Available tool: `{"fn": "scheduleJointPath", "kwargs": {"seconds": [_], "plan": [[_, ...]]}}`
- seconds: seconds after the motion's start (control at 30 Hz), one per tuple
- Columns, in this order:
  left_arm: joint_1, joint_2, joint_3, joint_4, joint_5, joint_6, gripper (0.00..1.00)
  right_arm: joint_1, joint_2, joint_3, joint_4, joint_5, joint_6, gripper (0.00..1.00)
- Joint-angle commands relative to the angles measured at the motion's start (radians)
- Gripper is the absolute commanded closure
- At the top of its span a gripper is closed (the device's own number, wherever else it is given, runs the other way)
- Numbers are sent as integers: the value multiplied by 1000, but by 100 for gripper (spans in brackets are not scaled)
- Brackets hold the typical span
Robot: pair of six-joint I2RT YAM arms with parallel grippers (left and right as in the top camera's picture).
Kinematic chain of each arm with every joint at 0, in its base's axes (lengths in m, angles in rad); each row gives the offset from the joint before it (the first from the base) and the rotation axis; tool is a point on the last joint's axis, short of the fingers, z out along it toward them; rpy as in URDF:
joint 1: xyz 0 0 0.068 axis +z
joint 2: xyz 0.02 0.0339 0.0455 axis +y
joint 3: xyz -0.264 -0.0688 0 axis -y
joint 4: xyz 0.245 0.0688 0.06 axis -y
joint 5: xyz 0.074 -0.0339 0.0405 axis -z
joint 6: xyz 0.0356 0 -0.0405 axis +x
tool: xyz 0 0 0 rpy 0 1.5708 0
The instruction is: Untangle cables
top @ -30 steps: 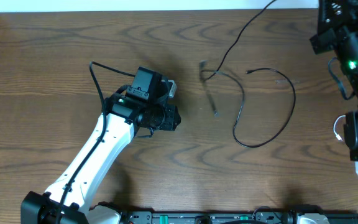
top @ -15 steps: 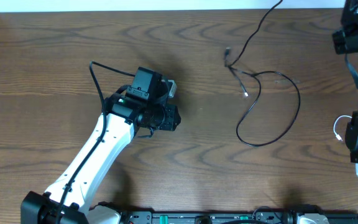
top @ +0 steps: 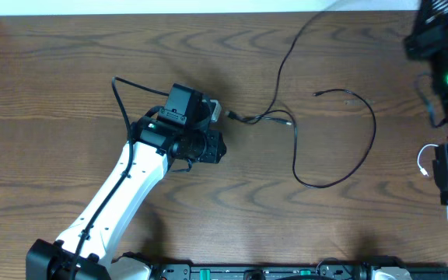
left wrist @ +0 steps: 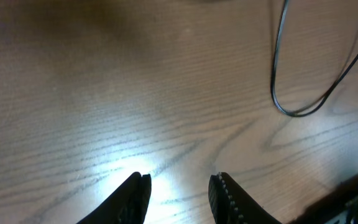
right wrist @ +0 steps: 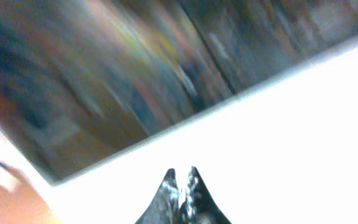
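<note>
Cables (top: 321, 184): thin black cord on table (top: 53, 70), wide loop mid-right, plug ends just beside left gripper (left wrist: 180, 185), one run leaving far edge.
Left gripper: narrow gap, empty.
Right gripper (right wrist: 181, 183): pressed closed, hold on cord not visible.
Risk: pull from right cinches loop into knot; plug snags left gripper.

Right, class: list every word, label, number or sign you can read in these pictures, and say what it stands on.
None can be read: the table, the cables and the left arm show no text.
The right wrist view is too blurred to read.
</note>
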Motion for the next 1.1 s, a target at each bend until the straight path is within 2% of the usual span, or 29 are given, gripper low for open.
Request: {"fn": "scheduleJointPath", "kwargs": {"seconds": [0.0, 0.13, 0.23, 0.33, 0.5, 0.73, 0.83, 0.93, 1.0, 1.03, 1.07], "plan": [[4, 5, 15, -2, 8, -9, 64, -3, 51, -2, -198, 33, -81, 99], [4, 5, 15, 0, 8, -9, 64, -4, 133, -2, -500, 53, -192, 99], [4, 5, 15, 3, 8, -8, 64, -4, 159, -2, -612, 53, -245, 99], [4, 5, 15, 11, 8, -8, 63, -4, 158, -2, -660, 92, -283, 99], [4, 5, 15, 11, 8, -9, 63, -32, 160, -2, -765, 312, -335, 99], [4, 5, 15, 10, 8, -9, 64, -227, 175, -2, -896, 618, -335, 99], [4, 5, 15, 9, 8, -9, 64, -328, 178, -2, -896, 634, -297, 99], [4, 5, 15, 7, 8, -9, 64, -394, 186, -2, -889, 568, -285, 99], [4, 5, 15, 8, 8, -9, 63, -409, 197, -2, -877, 541, -295, 89], [4, 5, 15, 7, 8, -9, 63, -409, 210, -2, -860, 524, -309, 77], [4, 5, 15, 6, 8, -9, 63, -408, 217, -2, -848, 494, -322, 71]]}}
